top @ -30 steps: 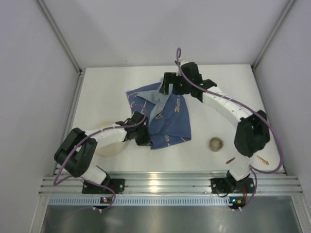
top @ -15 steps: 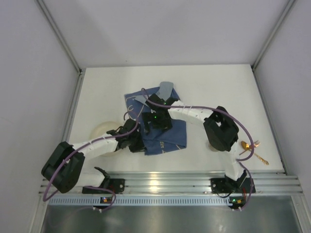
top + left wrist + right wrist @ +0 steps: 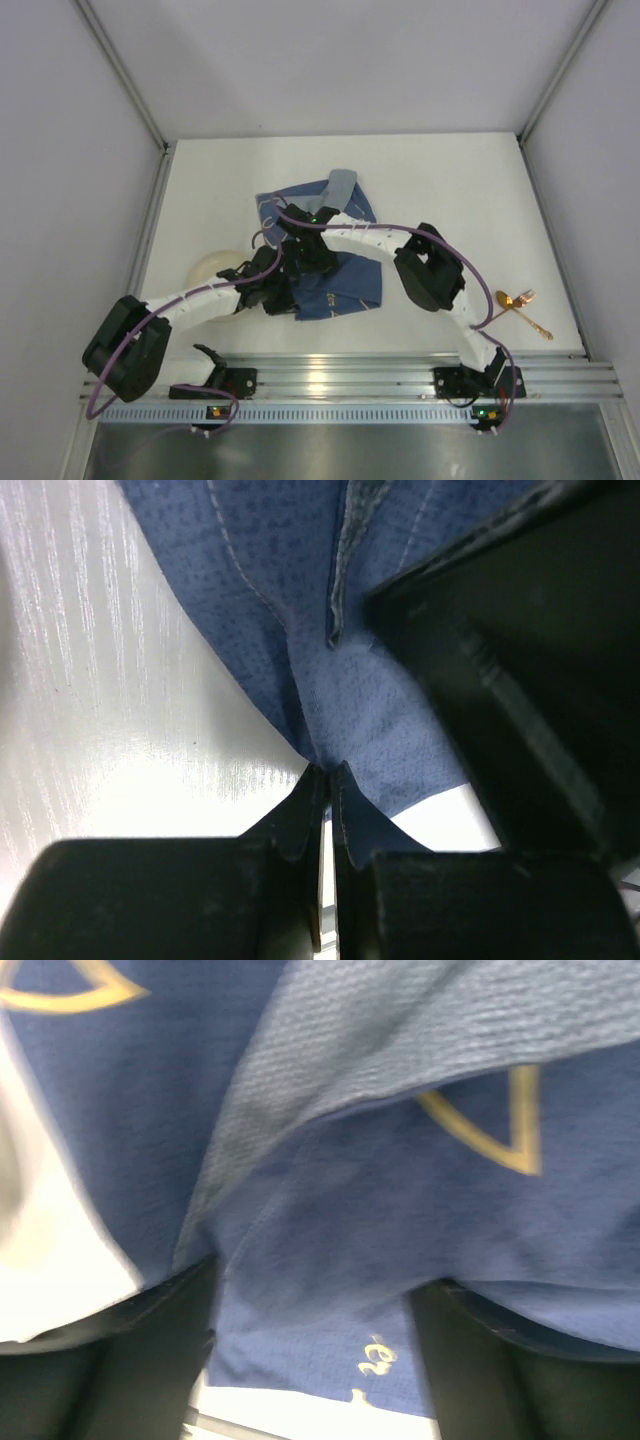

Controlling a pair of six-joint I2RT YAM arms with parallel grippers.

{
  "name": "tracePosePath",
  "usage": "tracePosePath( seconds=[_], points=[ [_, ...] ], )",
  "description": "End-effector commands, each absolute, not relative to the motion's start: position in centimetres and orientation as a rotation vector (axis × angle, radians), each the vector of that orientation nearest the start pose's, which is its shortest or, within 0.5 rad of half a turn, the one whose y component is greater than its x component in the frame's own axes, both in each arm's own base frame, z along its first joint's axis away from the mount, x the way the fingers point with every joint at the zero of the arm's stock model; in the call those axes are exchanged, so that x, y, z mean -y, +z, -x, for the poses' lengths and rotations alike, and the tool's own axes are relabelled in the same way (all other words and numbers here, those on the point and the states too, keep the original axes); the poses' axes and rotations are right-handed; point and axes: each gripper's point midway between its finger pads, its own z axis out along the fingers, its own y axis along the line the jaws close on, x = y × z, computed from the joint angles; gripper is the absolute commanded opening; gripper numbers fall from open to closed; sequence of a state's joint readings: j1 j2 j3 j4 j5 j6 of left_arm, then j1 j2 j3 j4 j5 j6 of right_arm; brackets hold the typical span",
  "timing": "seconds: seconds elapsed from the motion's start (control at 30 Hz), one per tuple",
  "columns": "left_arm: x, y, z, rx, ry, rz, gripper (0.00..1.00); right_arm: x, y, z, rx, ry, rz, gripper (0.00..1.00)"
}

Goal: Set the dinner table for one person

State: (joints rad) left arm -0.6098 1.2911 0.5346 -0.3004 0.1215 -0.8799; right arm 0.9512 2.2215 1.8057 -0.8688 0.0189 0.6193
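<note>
My left gripper [image 3: 322,780] is pinched tight on the near-left edge of the cloth [image 3: 300,600], my right gripper [image 3: 310,1345] just beyond stands spread wide astride a fold, gripping nothing, and the table [image 3: 450,180] lies straight below both, the cloth bunched slightly left of its middle.

Even overhead light; wrist views blurred close-up.

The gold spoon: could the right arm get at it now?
Probably yes. The spoon lies uncovered on that arm's side, but the right gripper is over the blue cloth and must swing back.
</note>
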Motion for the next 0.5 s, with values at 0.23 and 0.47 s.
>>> tracePosePath(
  seconds=[0.23, 0.47],
  points=[
    [17.6, 0.5, -17.4, -2.791, -0.509, 0.267, 0.00, -40.9, 2.9, -25.4, -2.856, 0.272, 0.480, 0.21],
    [17.5, 0.2, -17.4, -2.803, -0.489, 0.258, 0.00, -39.9, 8.6, -27.9, -2.796, 0.373, 0.396, 0.03]
  ],
)
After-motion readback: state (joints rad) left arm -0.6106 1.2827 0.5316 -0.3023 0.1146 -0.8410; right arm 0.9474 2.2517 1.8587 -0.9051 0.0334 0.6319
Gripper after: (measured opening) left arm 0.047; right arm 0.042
